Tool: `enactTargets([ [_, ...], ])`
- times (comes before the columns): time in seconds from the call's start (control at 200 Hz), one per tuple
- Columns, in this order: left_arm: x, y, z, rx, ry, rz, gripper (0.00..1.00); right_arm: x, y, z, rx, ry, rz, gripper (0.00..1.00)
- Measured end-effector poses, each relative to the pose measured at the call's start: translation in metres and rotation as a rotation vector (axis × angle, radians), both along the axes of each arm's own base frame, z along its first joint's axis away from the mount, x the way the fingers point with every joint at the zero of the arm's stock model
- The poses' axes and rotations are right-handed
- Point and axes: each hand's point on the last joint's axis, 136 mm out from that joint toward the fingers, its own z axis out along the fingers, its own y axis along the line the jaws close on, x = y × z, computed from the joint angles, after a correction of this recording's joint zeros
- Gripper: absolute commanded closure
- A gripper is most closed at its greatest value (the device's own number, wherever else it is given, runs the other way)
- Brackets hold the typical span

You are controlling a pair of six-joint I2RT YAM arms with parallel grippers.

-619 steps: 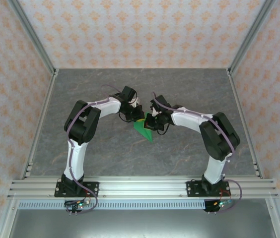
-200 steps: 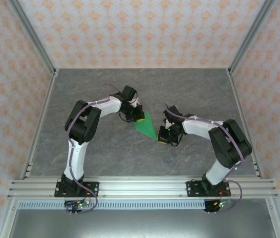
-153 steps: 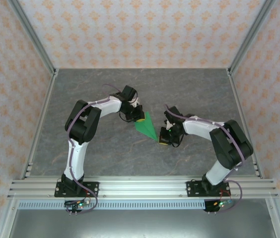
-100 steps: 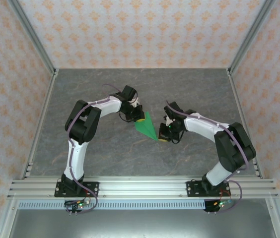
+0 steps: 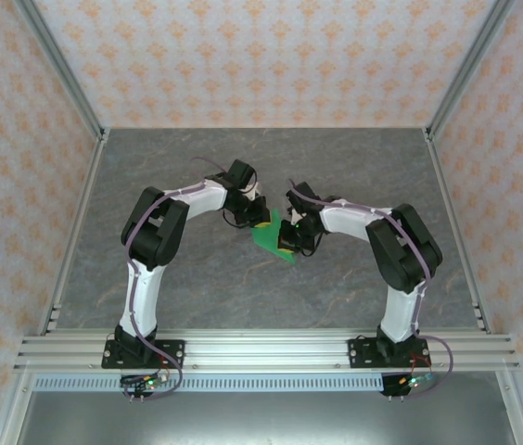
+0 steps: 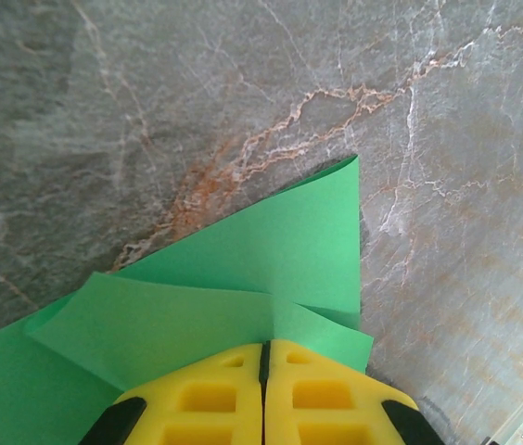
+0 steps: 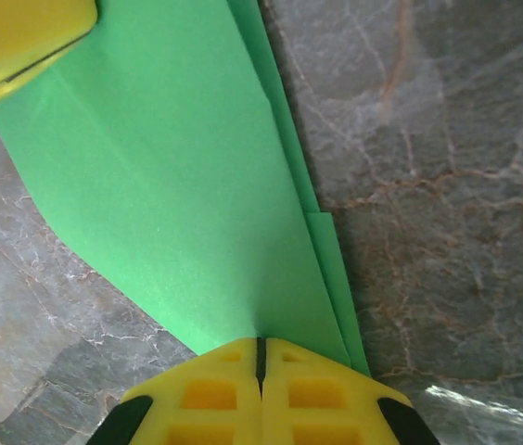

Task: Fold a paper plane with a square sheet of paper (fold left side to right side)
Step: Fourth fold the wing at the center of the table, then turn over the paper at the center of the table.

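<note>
Since half a second ago, the right gripper (image 5: 287, 243) has swung up and left from the far-flung tip position toward its partner. The green paper sheet (image 5: 267, 239), a long flat wedge then, now reads shorter, with its near end tapering to a point.

Nearest the bases, the grey marble tabletop (image 5: 197, 278) lies bare. Next comes that point, with a soft curve, which the right wrist view shows, along the sheet's left edge. Just beyond it, the right gripper's yellow fingers (image 7: 197, 399) are pressed together with the narrow end of the paper running in under them, so it appears to hold that end down on the table. Farthest, the left gripper (image 5: 260, 221) sits closed on the wide end. Its wrist view shows overlapping flaps running under its fingers (image 6: 326, 399), though whether it pinches or merely pins the paper I cannot tell.

By my reading, the early folds are done and the sheet is already layered and tapered. The current fold-over is under way but not yet pressed flat. What remains is laying it flat, sharpening the crease and letting go.
</note>
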Motion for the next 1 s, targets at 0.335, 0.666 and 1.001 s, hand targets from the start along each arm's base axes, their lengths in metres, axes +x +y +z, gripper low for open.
enactTargets([
  [0.335, 0.000, 0.000, 0.000, 0.000, 0.000, 0.000, 0.93, -0.032, -0.027, -0.003, 0.010, -0.015, -0.038, 1.00],
  [0.666, 0.000, -0.002, 0.002, -0.014, -0.001, -0.005, 0.77, -0.055, -0.058, -0.001, -0.029, 0.008, -0.074, 1.00],
  [1.001, 0.007, 0.010, 0.063, -0.070, -0.102, 0.028, 0.48, -0.014, -0.058, 0.064, -0.022, -0.268, -0.010, 0.62],
])
